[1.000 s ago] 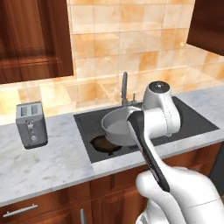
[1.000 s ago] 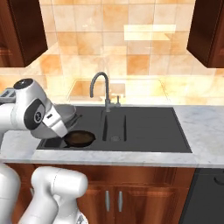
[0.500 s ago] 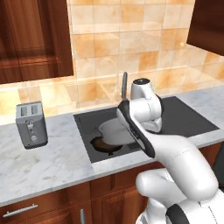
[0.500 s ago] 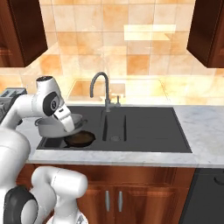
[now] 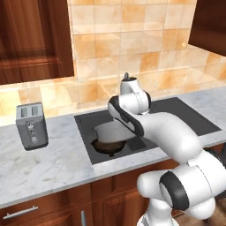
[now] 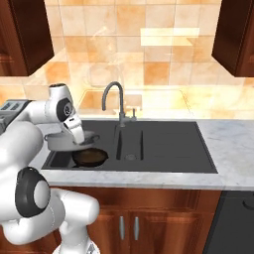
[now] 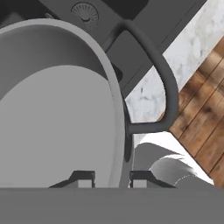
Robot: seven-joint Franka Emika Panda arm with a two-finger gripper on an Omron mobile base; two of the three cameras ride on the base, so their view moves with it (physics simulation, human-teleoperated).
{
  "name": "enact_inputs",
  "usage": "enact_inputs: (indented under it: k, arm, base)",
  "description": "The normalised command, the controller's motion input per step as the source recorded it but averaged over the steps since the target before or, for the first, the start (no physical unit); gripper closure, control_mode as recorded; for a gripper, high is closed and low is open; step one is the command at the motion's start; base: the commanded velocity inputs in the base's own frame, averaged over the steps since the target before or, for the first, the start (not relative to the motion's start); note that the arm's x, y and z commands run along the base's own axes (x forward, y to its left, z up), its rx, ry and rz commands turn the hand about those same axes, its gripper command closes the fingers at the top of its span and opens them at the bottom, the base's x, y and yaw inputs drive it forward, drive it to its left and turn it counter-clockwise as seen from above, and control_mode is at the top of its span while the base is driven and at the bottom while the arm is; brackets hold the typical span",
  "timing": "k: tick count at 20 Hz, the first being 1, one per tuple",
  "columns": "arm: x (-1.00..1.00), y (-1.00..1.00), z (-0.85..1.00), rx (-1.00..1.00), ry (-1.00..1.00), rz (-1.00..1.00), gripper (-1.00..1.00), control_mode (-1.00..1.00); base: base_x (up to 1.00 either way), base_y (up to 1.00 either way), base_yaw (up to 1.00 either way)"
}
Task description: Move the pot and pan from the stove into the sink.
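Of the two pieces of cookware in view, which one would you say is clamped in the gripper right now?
The small silver pot: the gripper is shut on its rim, holding it above the sink. The dark skillet lies free in the basin below.

We find no readable text, labels, brands, nos. or signs anywhere in these views. The toaster [image 5: 31, 125] at far left shows no lettering we can make out, and the cabinets and wall tiles carry no markings either.
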Motion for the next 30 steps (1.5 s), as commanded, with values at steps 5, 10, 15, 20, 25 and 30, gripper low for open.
enact_inputs:
  k: [5,10,15,20,25,30]
  arm:
    - [0.00,-0.09,-0.07,0.14,0.00,0.02,1.00,-1.00]
    - [0.00,-0.20,-0.11,0.30,0.00,0.02,1.00,-1.00]
    - [0.00,-0.08,-0.08,0.22,-0.01,0.01,1.00,-1.00]
    - [0.01,0.05,0.00,0.01,0.00,0.00,1.00,-1.00]
    - [0.25,0.19,-0.13,0.00,0.01,0.00,1.00,-1.00]
    - [0.31,0.13,-0.27,-0.01,0.07,0.00,1.00,-1.00]
  base:
    - [0.00,0.00,0.00]
    - [0.00,0.00,0.00]
    - [0.00,0.00,0.00]
    - [0.00,0.00,0.00]
    - [0.00,0.00,0.00]
    - [0.00,0.00,0.00]
